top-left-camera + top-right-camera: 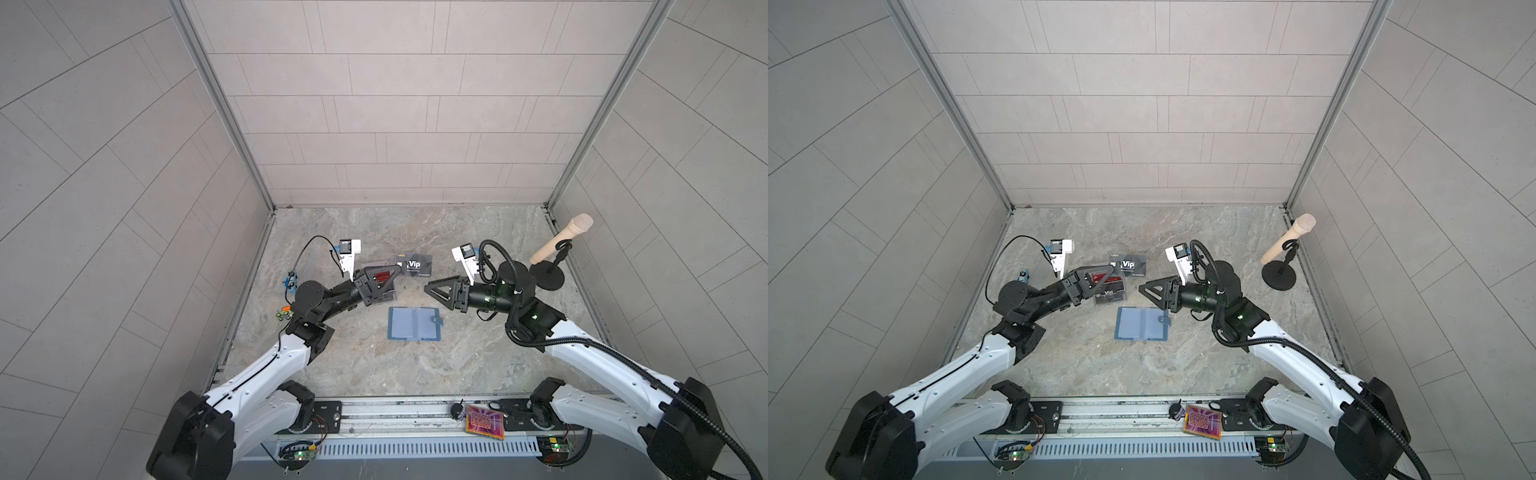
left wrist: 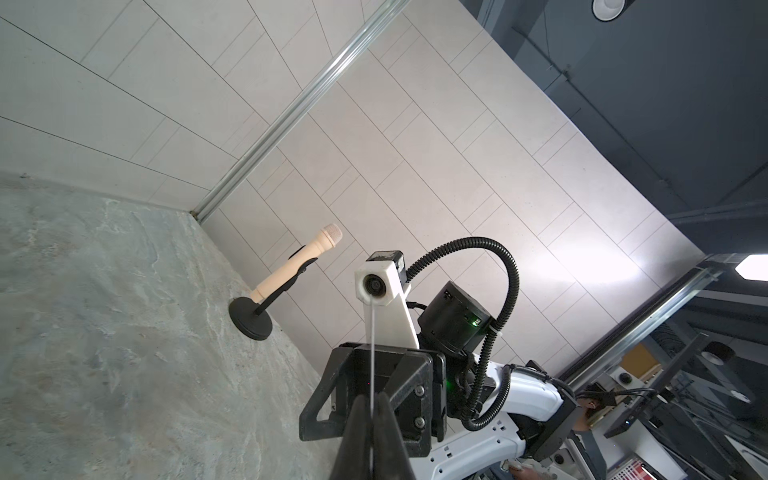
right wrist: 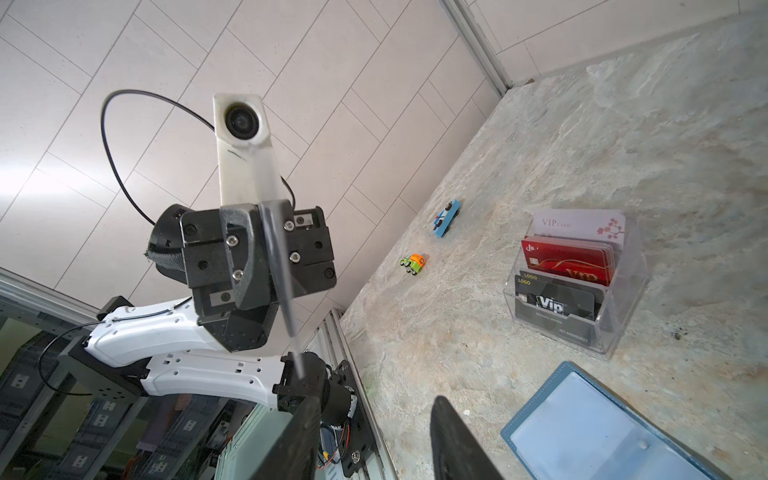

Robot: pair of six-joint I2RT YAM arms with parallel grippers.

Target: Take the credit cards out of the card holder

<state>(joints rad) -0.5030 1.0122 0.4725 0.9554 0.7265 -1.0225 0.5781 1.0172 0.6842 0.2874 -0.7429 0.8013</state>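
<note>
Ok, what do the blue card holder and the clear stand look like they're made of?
Card holder: probably faux leather, with a matte slate-blue border and glossy clear plastic sleeves inside. Stand: likely rigid acrylic, see-through and shiny, with the cards visible through its walls.

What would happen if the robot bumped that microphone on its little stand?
The microphone leans tilted, high above its small round base, so a bump up top would probably tip it. The base sits flat and looks solid, so a low push might just slide it.
</note>
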